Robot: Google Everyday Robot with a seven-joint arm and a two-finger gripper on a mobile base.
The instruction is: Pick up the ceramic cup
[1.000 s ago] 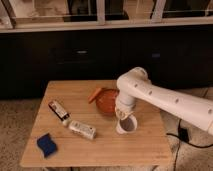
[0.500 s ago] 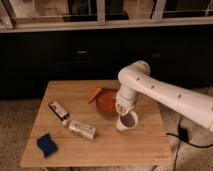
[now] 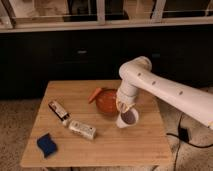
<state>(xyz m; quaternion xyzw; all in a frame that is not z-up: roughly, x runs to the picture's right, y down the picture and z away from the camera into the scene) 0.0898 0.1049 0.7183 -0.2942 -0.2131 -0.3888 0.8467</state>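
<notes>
The small white round ceramic cup (image 3: 127,118), with a greyish-purple inside, sits tilted just in front of the wide orange bowl (image 3: 106,101), its mouth turned up and toward the viewer. It looks raised a little off the light wooden table (image 3: 130,146), though whether its base touches the wood cannot be told. The gripper (image 3: 124,107) is directly above the cup, at its back rim, and is clamped on the cup there; it reaches down from the white arm (image 3: 165,89), which comes in from the right and bends over the bowl's right side.

Taking the orange bowl as the landmark: the cup is at its front right, touching or nearly touching its rim. An orange carrot-like piece (image 3: 94,94) leans at the bowl's left edge, touching it. Farther left of the bowl lies a dark rectangular snack bar (image 3: 58,110) with a light label, set at a slant. In front and left of the bowl, near the bar's lower end, lies a pale crinkled packet (image 3: 82,129), also slanted. Well to the front left of the bowl, near the table's corner, is a blue sponge (image 3: 47,144).

Behind the bowl, beyond the table's far edge, stands a dark cabinet front (image 3: 75,52). A black cable (image 3: 192,141) runs across the speckled floor (image 3: 15,130) to the right of the bowl.
</notes>
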